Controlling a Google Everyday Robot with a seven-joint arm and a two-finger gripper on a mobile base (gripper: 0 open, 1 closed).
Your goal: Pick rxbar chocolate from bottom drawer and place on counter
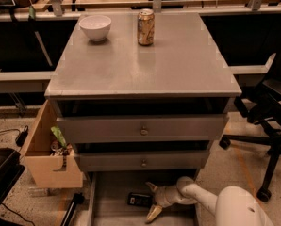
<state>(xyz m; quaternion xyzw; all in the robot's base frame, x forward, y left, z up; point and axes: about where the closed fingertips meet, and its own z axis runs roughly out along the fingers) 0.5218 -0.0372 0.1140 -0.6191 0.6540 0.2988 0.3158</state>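
Camera view shows the gripper point(150, 201) low inside the bottom drawer point(111, 212), fingers spread apart and holding nothing. The black snack bar point(138, 200) lies flat on the drawer floor, just beside the fingertips, its right end about level with the gap between them. I can't tell if it's touching either finger.

Main risk is a bad grab. The bar is thin and flat on the metal floor, and only its near end looks inside the fingers' reach. Closing now would likely pinch just the tip, so the bar could pivot, slide left or drop on lift. The wrapper probably slips easily too.

Second risk is clearance. The knobbed drawer point(144, 162) sits close above the open one, so a straight-up lift could knock the arm or the bar against its front. The arm probably needs to pull back toward the robot first.

Third risk is the drop-off. The counter point(145, 74) has a can point(145, 27) and a white bowl point(95, 27) at the far side. The near part looks free, so a place there avoids tipping the can.
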